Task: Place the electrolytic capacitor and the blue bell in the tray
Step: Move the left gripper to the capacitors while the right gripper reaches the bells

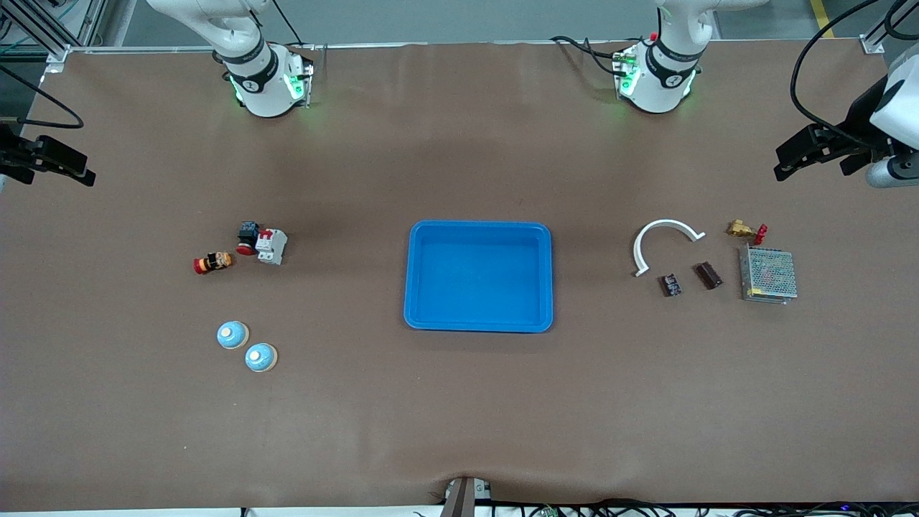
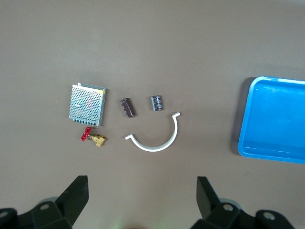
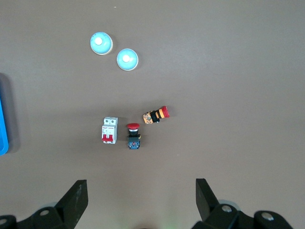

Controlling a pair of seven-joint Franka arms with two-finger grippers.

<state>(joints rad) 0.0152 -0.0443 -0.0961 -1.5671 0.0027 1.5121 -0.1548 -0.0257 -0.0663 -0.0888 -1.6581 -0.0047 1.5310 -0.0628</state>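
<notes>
Though the brown mat covers the whole table, grey floor, aluminium framing and loose cables show along its twelve o'clock edge, where the bases stand; more cables run along the six o'clock edge.

Front view: the tray lies at the centre, nothing in it; at its three o'clock, toward the left arm's end, lie the first capacitor and the second capacitor, a white arc at their twelve o'clock, then a mesh box with a brass valve at its eleven o'clock; at the tray's eight o'clock sit the first blue bell and the second blue bell; at nine o'clock stand a circuit breaker, a red push button and an orange-and-red switch; the left gripper hangs over bare mat at the three o'clock edge, the right gripper over the nine o'clock edge, both partly cut off and both arms waiting.

Left wrist view: the left gripper has its fingers wide apart over bare mat; the second capacitor lies between the mesh box and the first capacitor; the white arc and brass valve show whole; the tray is cut off.

Right wrist view: the right gripper is likewise spread, holding nothing; the first blue bell and second blue bell nearly touch; the circuit breaker, red push button and orange-and-red switch cluster together; only a sliver of the tray shows; the capacitors are out of view.
</notes>
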